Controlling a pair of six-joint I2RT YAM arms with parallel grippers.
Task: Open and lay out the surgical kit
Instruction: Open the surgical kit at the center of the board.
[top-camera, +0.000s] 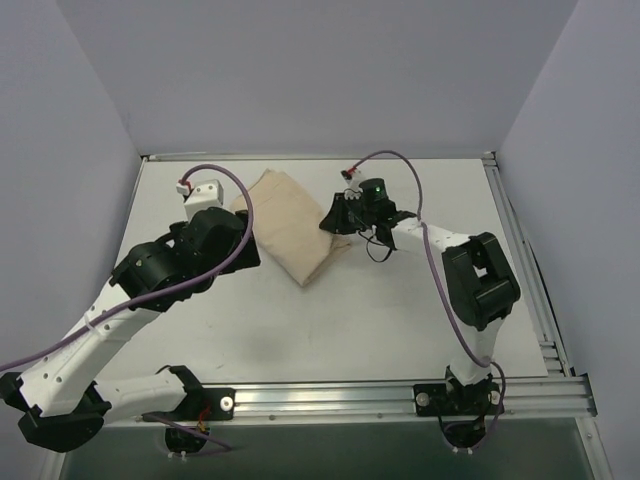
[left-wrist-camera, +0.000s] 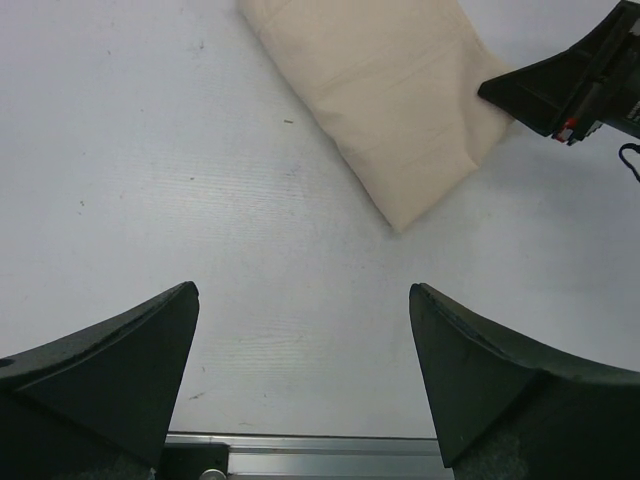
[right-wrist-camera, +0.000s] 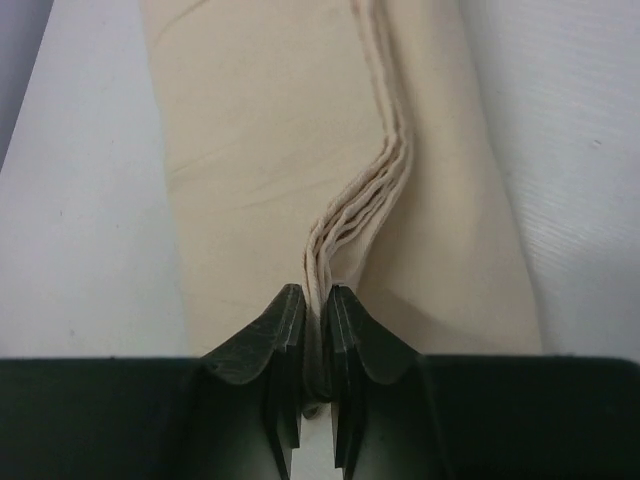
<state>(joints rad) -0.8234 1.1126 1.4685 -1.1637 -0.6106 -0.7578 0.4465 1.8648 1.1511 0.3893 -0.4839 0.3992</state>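
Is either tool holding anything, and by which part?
The right tool pinches the wrap bundle by the layered fold edges on its right side. The left tool is open, holding nothing.

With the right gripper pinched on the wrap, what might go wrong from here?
1. The right gripper is shut on several stacked fold edges of the wrap bundle, not one flap. A pull may drag the whole bundle instead of unfolding it.
2. The left gripper hangs open over the table, off the bundle, so nothing pins it. It could slide or lift.
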